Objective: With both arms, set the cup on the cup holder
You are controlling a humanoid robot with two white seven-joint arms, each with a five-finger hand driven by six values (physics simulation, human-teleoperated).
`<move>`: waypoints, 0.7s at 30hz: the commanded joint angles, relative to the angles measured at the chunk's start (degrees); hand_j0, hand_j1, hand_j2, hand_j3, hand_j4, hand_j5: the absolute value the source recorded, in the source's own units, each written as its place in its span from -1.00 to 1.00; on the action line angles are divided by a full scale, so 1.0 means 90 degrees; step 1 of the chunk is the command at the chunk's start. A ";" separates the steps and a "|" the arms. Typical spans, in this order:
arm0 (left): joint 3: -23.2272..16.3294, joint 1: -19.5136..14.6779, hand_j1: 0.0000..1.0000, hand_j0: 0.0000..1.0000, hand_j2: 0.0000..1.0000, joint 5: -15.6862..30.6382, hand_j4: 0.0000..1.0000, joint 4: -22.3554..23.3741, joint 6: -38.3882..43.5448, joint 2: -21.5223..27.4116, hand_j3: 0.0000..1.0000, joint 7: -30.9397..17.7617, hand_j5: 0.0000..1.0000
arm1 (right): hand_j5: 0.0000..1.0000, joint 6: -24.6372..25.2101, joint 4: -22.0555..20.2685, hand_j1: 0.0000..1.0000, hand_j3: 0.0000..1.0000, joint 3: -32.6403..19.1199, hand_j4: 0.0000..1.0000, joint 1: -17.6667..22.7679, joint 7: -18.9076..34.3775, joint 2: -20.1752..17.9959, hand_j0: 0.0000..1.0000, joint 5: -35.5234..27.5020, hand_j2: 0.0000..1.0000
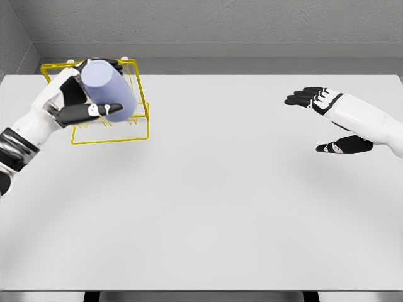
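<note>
Gripping the cup [107, 89] at the far left corner of the table [239, 207], the left hand [79, 104] had its fingers curled around the pale lavender cylinder, thumb across the lower side and the white palm behind it. The cup lay tilted, its long axis running from upper left to lower right, one rounded end turned up toward the camera. It sat directly over the cup holder [129, 135], a yellow wire frame standing on the table, and overlapped the frame's upper wires; whether it touched them could not be told from this view. So the target lay just beneath and behind the held cup, not off to a side, and the coming move looked to be mostly a lowering, perhaps with some righting of the tilt. The right hand [330, 119] hovered well apart at the table's right, fingers spread and empty, far from both cup and holder.
</note>
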 commanded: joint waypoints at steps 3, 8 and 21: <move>0.0043 0.0000 0.40 0.40 0.40 0.0068 0.40 0.0006 0.0001 0.0051 0.40 -0.0001 0.40 | 1.00 0.0019 0.0001 1.00 1.00 -0.0001 1.00 0.0000 -0.0003 -0.0005 1.00 -0.0043 1.00; 0.0043 -0.0127 0.40 0.40 0.40 0.0058 0.40 0.0279 0.0020 0.0051 0.40 -0.0001 0.40 | 1.00 0.0019 -0.0009 1.00 1.00 -0.0001 1.00 0.0000 -0.0003 -0.0005 1.00 -0.0052 1.00; 0.0014 -0.0303 0.40 0.40 0.40 0.0058 0.40 0.0474 0.0040 -0.0037 0.40 -0.0001 0.40 | 1.00 0.0019 0.0010 1.00 1.00 -0.0001 1.00 0.0000 -0.0003 -0.0005 1.00 -0.0043 1.00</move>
